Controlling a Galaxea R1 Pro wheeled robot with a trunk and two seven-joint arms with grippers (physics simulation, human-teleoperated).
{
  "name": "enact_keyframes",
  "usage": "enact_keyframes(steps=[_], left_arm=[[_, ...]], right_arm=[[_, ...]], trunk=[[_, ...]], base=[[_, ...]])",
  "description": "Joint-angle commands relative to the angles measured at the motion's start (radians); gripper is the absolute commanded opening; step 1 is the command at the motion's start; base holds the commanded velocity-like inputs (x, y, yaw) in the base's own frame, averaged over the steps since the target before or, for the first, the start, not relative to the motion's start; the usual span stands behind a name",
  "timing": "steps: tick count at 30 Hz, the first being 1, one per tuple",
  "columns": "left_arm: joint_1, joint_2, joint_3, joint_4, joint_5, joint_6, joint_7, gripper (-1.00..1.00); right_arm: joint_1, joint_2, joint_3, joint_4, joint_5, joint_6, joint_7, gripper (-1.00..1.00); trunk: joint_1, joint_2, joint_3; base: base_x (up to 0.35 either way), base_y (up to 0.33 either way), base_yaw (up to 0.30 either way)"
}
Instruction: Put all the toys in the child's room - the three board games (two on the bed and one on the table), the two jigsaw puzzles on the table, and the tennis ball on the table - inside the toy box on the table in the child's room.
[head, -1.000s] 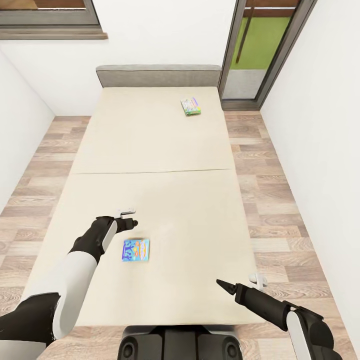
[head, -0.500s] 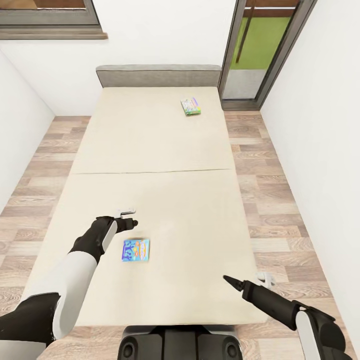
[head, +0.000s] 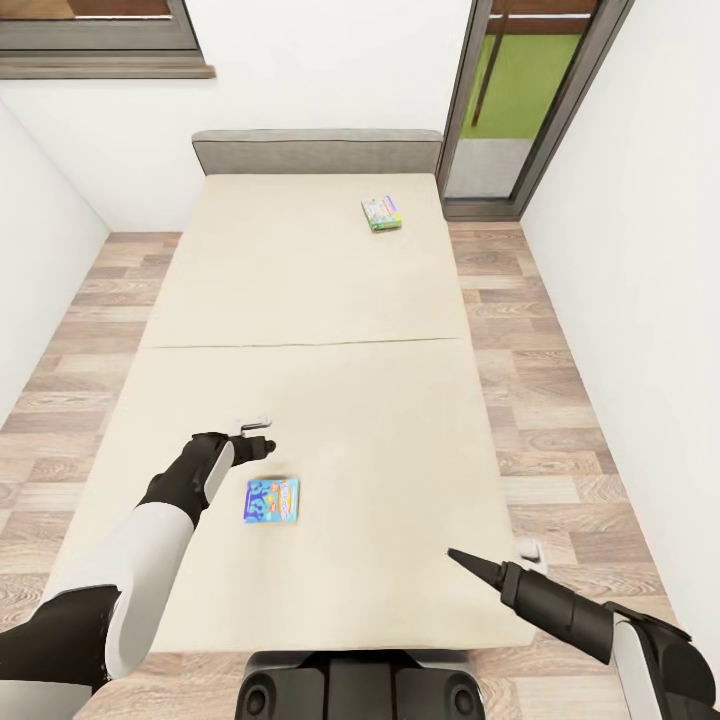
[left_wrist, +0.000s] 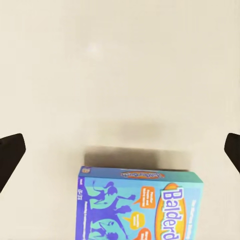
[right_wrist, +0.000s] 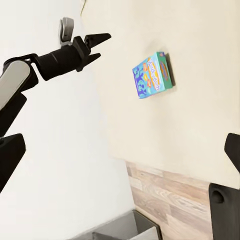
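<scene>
Robot stands at the foot of the bed (head: 320, 300), both arms extended over the mattress.

Blue game (head: 271, 500) lies flat near the foot of the bed, at about 11 o'clock from the robot's base. Second game (head: 381, 212), green-edged, lies well apart near the headboard, at about 12 o'clock. Toy box, puzzles and ball are not assessed here.

Left claw (head: 252, 432) hangs over the mattress, just beside the blue game at that box's 11 o'clock. In the left wrist view its two fingers stand at opposite edges of the frame with the blue game (left_wrist: 142, 205) between and below them: spread, empty, clear of the box.

Right claw (head: 470, 566) hangs above the foot corner of the bed at about 2 o'clock from the base. The right wrist view shows fingertips at both frame edges: spread, empty.

Judgement: the step in hand is the pickup of the blue game by the left arm; nothing is grasped. The next move calls for shifting the left claw back toward the base until it is centred over the box, lowering, then closing across its narrower sides. The box lies flat on a soft surface, so the fingers will likely need to press slightly into the mattress.
</scene>
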Motion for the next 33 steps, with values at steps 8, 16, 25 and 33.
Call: enact_keyframes(steps=[8,16,25,33], left_arm=[[0.000,-0.002,0.004,-0.001,0.000,0.007,-0.001,1.00],[0.000,-0.002,0.004,-0.003,0.000,0.007,-0.001,1.00],[0.000,-0.002,0.002,-0.003,0.000,0.007,-0.001,1.00],[0.000,-0.003,0.001,-0.003,0.000,0.005,-0.001,1.00]], right_arm=[[0.002,-0.007,-0.082,0.001,0.004,0.003,0.044,1.00],[0.002,-0.008,-0.096,0.001,0.004,0.003,0.047,1.00],[0.003,-0.008,-0.098,0.001,0.006,0.003,0.047,1.00],[0.003,-0.008,-0.098,0.001,0.006,0.003,0.046,1.00]], trunk=[[0.001,-0.001,-0.001],[0.001,-0.001,-0.004],[0.001,-0.001,-0.017],[0.001,-0.001,-0.030]], base=[[0.000,0.000,0.000],[0.000,0.000,0.000],[0.000,0.000,0.000],[0.000,0.000,0.000]])
